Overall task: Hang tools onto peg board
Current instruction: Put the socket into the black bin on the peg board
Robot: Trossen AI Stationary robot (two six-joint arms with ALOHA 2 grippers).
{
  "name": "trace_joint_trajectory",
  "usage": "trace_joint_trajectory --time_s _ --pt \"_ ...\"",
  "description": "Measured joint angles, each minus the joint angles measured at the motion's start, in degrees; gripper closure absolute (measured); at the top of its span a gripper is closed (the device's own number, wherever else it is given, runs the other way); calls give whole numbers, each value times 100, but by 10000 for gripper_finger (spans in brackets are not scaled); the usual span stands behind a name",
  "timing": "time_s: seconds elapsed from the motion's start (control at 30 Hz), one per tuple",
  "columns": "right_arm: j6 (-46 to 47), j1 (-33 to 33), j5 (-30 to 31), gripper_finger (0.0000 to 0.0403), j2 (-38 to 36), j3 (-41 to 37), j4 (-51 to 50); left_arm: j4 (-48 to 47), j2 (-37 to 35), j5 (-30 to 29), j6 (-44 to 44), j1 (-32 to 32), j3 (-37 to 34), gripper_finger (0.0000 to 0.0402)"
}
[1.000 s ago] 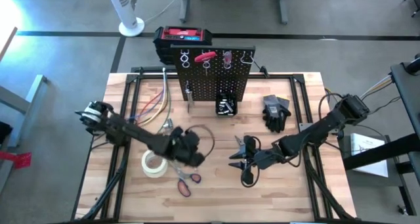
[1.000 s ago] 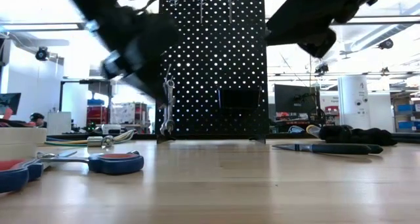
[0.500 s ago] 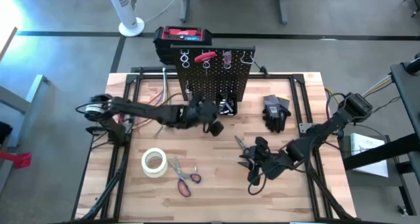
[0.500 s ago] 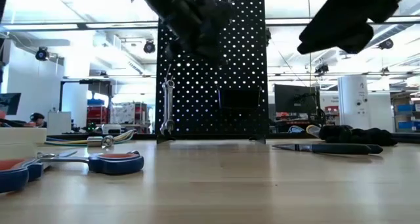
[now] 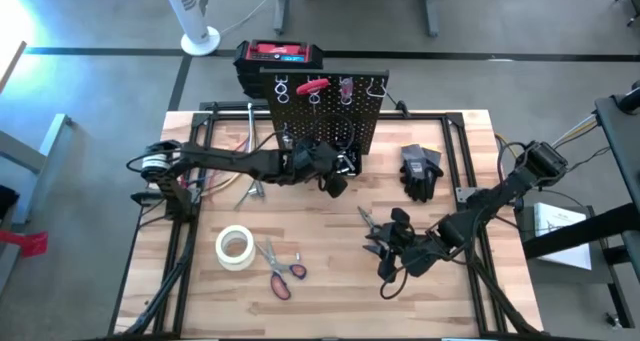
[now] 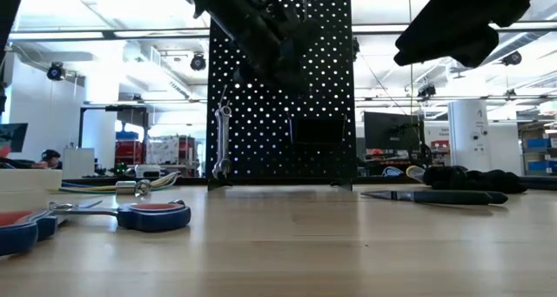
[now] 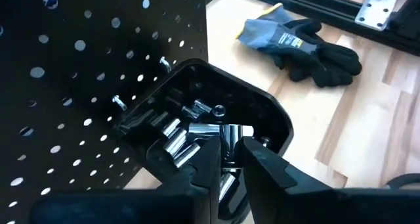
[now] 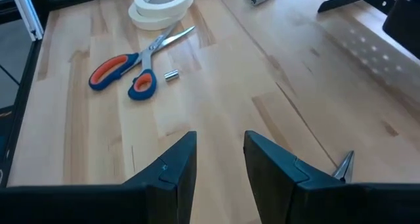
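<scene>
Left claw (image 7: 228,159) is swinging over from the tape to the peg board's bin (image 7: 262,115), clenched on 1 silver socket (image 7: 231,134), bin directly below.

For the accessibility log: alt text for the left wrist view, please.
The left hand, fingers nearly closed on a silver socket, is over the small black bin of silver sockets on the black perforated peg board. A black-and-grey work glove lies on the wooden table beyond.

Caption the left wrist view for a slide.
Left gripper holds a silver socket over the peg board bin of sockets; glove beyond.
</scene>
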Motion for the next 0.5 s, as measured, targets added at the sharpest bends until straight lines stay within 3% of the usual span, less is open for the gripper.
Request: trace_joint_trajectory --time_s 0.27,0.5 --pt "-4 0 14 288 0 0 1 57 16 -20 27 68 0 344" --pt "-9 0 14 288 0 0 4 81 7 -37 106 75 31 269"
